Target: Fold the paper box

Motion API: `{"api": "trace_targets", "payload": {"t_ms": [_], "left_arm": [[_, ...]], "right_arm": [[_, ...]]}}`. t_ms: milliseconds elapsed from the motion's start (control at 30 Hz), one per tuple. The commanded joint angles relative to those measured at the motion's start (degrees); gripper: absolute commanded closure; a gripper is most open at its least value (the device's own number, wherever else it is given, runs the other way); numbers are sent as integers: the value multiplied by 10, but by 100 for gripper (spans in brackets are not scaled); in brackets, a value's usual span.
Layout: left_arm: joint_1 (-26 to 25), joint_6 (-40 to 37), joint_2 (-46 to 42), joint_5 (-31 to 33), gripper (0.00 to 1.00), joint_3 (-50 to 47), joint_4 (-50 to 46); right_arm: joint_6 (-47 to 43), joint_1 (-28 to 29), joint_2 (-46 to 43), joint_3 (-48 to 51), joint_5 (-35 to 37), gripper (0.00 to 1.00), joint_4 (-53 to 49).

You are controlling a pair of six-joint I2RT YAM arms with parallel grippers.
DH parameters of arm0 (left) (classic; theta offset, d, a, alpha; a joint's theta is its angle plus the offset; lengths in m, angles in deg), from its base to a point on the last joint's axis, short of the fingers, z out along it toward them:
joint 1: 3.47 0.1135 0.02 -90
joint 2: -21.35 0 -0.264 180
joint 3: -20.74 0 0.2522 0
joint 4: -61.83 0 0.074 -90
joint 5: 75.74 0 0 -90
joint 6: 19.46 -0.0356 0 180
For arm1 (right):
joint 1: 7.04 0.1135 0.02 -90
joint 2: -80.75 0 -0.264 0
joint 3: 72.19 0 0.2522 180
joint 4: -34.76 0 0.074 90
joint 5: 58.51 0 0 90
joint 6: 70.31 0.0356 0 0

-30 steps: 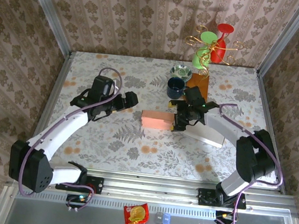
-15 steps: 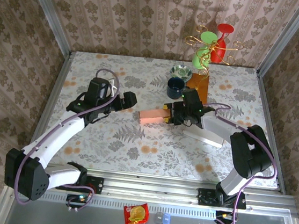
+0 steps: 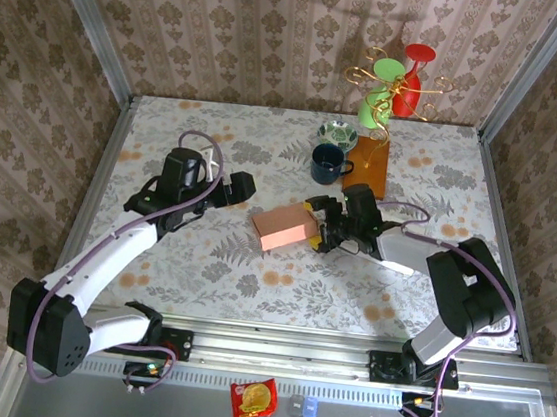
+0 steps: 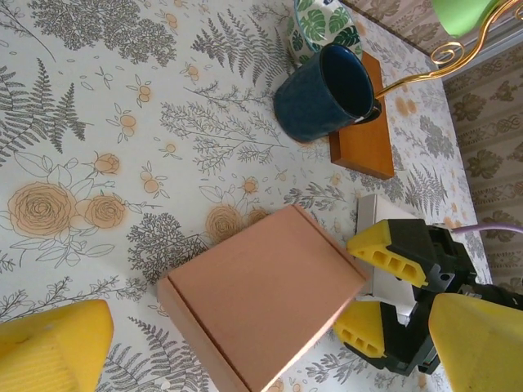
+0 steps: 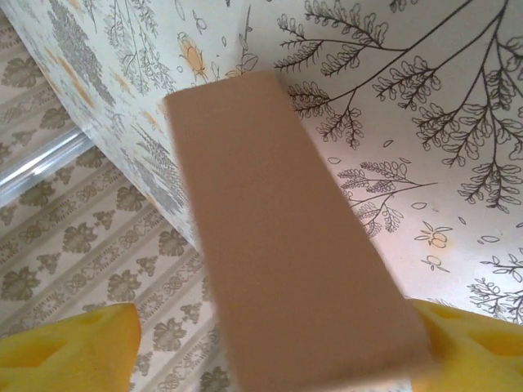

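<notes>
Floral-print tabletop (image 3: pixel 201 270), ferns and orange blooms on a pale ground. Boxed in on three sides by beige damask wallpaper: back wall (image 3: pixel 258 35), left wall (image 3: pixel 15 138), right wall (image 3: pixel 553 180). Metal corner posts (image 3: pixel 88 21) at both back corners. Aluminium rail (image 3: pixel 282 350) along the near edge, grey slotted ledge (image 3: pixel 87 388) below. Even diffuse light, soft shadows.

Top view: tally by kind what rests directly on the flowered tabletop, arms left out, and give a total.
Paper box: 1
Mug: 1
Bowl: 1
Wooden board: 1
White flat piece: 1
Total: 5
</notes>
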Motion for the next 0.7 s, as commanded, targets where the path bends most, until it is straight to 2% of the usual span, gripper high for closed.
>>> {"api": "trace_targets", "payload": {"t_ms": [0,167,300,400,533,667], "left_arm": [[6,-13,-12,-10,0,-3,16],[13,-14,-15,-9,0,3,5],[20,-16,-21,-11,0,5,3],[26,-24,-35,-5,0,-2,14],[27,-40,-71,78,0,-18,9],[29,-51,-120,180,0,-47,-3]], "right_arm": [[-42,-1,-16,-42,-17,10,-93],[-105,-5,-49,-91,-5,3,-305],[-172,-19,-99,-119,34,0,-391],[-266,-43,-155,-148,78,0,-421],[-428,-93,-240,-178,161,0,-488],[-563,-116,-303,-213,326,0,-560]]}}
